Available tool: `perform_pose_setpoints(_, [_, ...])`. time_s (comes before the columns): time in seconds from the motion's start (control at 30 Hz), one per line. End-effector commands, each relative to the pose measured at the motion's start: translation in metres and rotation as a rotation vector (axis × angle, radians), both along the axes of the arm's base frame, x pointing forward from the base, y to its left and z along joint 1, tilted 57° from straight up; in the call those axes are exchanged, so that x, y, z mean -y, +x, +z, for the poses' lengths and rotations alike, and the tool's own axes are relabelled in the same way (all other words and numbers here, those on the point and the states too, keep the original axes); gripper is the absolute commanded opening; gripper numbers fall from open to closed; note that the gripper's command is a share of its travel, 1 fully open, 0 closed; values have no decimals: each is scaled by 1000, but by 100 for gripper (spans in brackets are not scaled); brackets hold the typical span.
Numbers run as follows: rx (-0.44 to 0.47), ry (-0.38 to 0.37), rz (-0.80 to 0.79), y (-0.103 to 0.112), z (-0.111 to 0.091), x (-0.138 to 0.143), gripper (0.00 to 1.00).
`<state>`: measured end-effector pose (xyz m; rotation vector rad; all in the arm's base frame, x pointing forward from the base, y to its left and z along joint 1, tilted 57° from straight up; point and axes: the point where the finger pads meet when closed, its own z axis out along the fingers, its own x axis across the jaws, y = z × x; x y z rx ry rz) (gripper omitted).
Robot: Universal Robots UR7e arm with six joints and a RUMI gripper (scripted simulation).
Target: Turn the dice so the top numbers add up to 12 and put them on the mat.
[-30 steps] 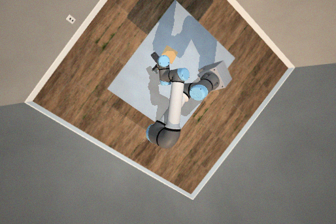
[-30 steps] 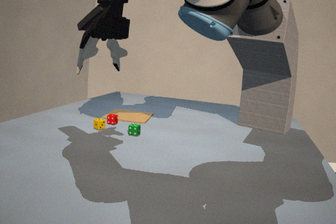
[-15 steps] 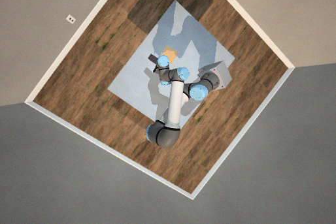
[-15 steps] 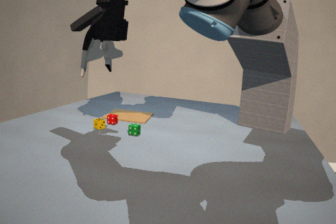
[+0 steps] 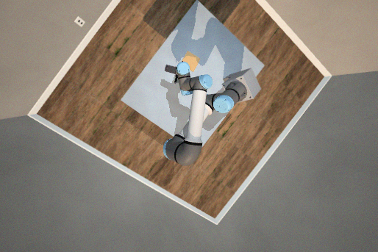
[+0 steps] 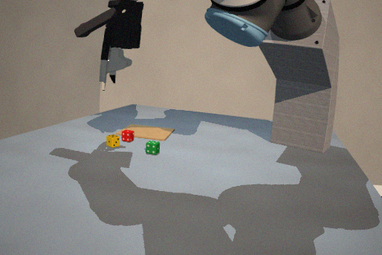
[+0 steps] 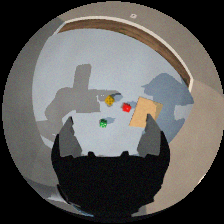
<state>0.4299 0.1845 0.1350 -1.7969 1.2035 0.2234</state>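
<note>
Yellow die, black pips, flat on tabletop, off mat. Red die, white pips, flat betw. yellow & mat. Green die, white pips, also flat, off mat. Tan mat flat, rectangular; top nos. unclear.
</note>
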Motion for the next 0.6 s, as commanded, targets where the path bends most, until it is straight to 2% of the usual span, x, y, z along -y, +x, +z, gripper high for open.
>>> perform_pose_setpoints(0.0, [125,-40,98,0,-1,-4,100])
perform_pose_setpoints(0.37, [334,-126,245,1,-2,-9,100])
perform_pose_setpoints(0.47, [339,-128,249,1,-2,-9,100])
perform_pose_setpoints(0.57, [434,-168,316,1,-3,-11,100])
